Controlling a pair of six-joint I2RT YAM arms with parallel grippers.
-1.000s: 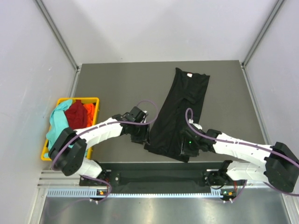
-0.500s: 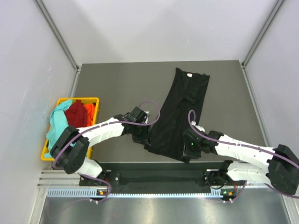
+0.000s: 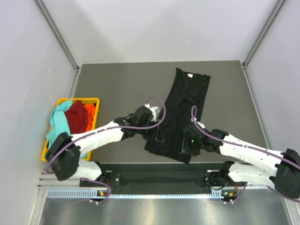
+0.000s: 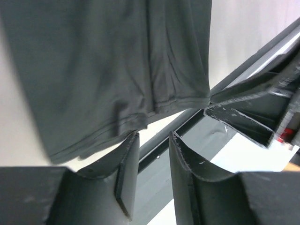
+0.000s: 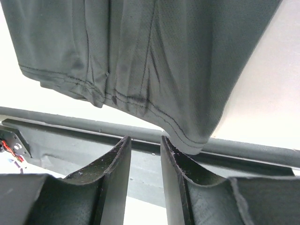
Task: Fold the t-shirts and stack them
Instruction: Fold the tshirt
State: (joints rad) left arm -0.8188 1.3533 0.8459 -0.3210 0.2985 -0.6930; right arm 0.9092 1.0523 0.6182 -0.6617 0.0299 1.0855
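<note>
A black t-shirt lies on the dark table, right of centre, folded into a long strip. Its collar end, with a small white label, points far and right. Its hem end lies near the front edge, partly covered from above by both grippers.

The left gripper sits over the hem's left side. In its wrist camera, the left gripper shows 2 fingers a narrow gap apart, nothing between them, with the stitched hem just beyond their tips. A dark shape at that view's right edge is too blurred to identify.

The right gripper sits at the hem's near right corner. Its own camera shows the right gripper also narrowly parted. The hem corner lies below the fingertips, untouched.

At the left edge, a yellow basket holds bunched teal, red and orange t-shirts, their shapes hard to make out.
</note>
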